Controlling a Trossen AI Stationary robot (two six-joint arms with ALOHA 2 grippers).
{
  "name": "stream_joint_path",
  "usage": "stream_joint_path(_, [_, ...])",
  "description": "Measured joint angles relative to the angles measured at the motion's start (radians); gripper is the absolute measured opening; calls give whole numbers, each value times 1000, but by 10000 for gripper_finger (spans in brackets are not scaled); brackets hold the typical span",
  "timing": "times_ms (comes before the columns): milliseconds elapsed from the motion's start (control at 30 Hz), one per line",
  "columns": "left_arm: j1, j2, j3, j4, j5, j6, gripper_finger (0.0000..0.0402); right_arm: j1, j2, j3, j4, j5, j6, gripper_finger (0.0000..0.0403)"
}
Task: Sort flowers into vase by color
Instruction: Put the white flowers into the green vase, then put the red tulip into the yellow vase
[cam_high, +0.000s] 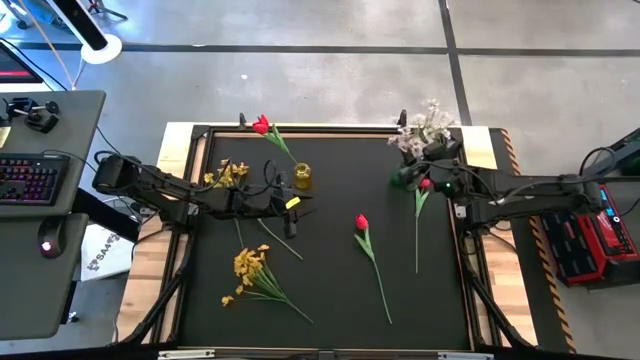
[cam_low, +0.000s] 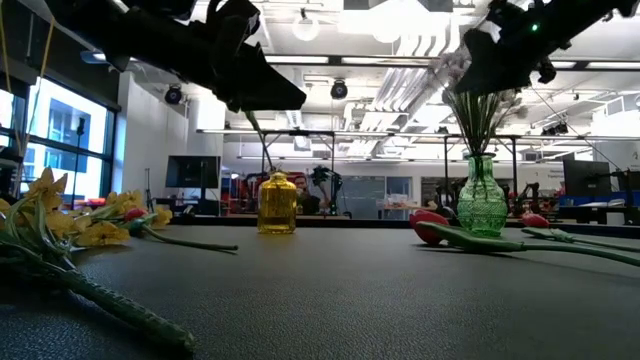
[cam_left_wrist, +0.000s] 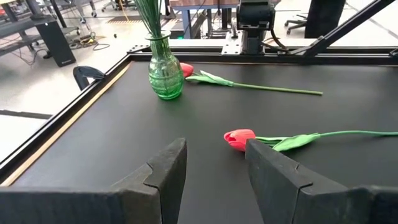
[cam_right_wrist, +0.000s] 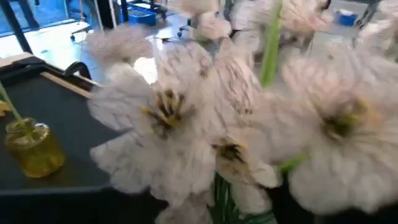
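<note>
We seat the white spray (cam_high: 428, 122) in the green vase (cam_low: 481, 203).
Right gripper (cam_high: 432, 152): fingers unreadable; lift straight, avoiding blossoms.

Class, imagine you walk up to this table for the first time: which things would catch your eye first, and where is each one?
Probably the white blossom sprays standing in the green vase at the table's far right corner, with the right gripper just above them. Next, the small yellow vase near the far middle beside the left gripper, and the red tulips lying loose on the black mat.
</note>
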Motion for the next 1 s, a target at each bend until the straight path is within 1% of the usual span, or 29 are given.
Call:
stream_joint_path(67, [-1,0,0,0,2,-10,154,0,-12,27,-71,-31,32,205])
stream_joint_path(167, [-4,-4,0,-8,7,-15,154,0,-24,89,-233,-103,107,204])
stream_joint_path(333, [-27,-34,0,-29,8,-7,154,0,-20,237,-540,-294,266,194])
stream_joint_path(433, [-48,-69,0,-68,8,10,154,5,-20,303,-652,-387,310,188])
stream_joint_path(567, [-77,-114,0,-102,-3,36,154,46,-20,366,-759,-448,346,177])
stream_joint_path(633, [-91,-132,0,-116,-12,38,154,77,-20,389,-801,-480,387,171])
stream_joint_path(733, [-114,-160,0,-159,-32,43,154,146,-19,392,-842,-489,447,160])
stream_joint_path(867, [-144,-185,0,-220,-74,57,154,269,6,334,-829,-489,543,144])
stream_joint_path(1000, [-179,-219,0,-295,-131,64,154,394,64,259,-756,-494,635,132])
